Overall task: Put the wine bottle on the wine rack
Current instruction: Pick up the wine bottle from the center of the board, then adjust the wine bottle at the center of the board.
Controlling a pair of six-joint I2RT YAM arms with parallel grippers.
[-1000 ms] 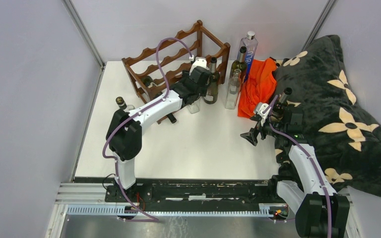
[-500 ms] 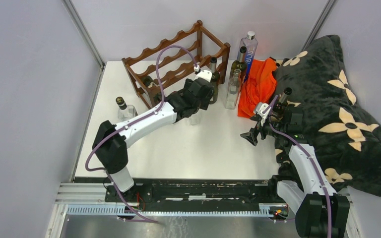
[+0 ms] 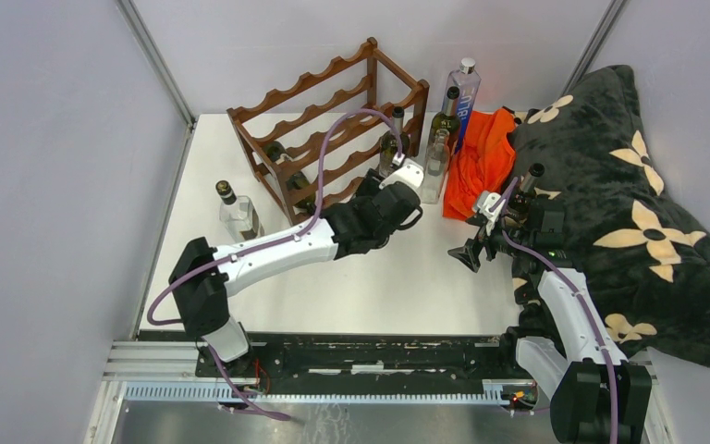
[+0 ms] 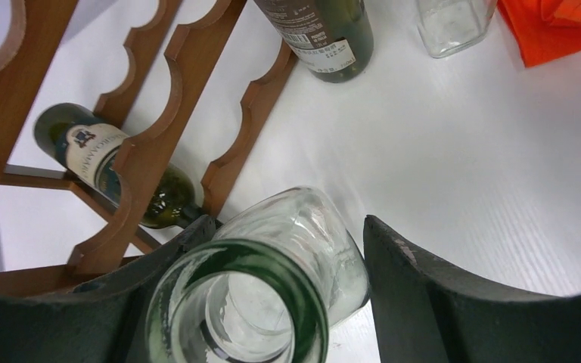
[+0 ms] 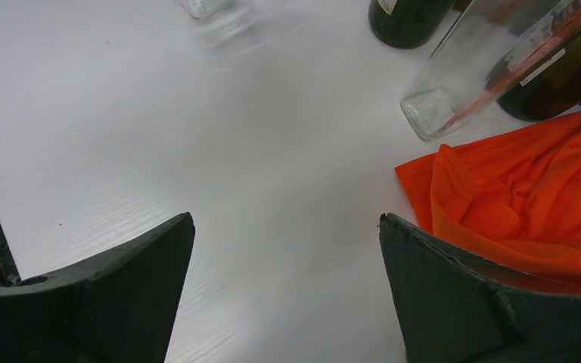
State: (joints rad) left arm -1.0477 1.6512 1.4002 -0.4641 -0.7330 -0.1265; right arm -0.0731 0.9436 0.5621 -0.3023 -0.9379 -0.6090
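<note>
Evidently at the carrying step, the left gripper (image 4: 287, 227) pinches the clear wine bottle (image 4: 257, 302) while the right gripper (image 5: 285, 219) stands spread; next, the bottle needs laying level in a free wine rack (image 4: 151, 121) scallop.

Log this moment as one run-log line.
left claw: shut on clear glass bottle beside wine rack | right claw: open, empty, near orange cloth | rack: one green bottle lying inside | task: not yet racked

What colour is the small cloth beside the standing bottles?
Orange; the cloth shows best in the right wrist view.
</note>
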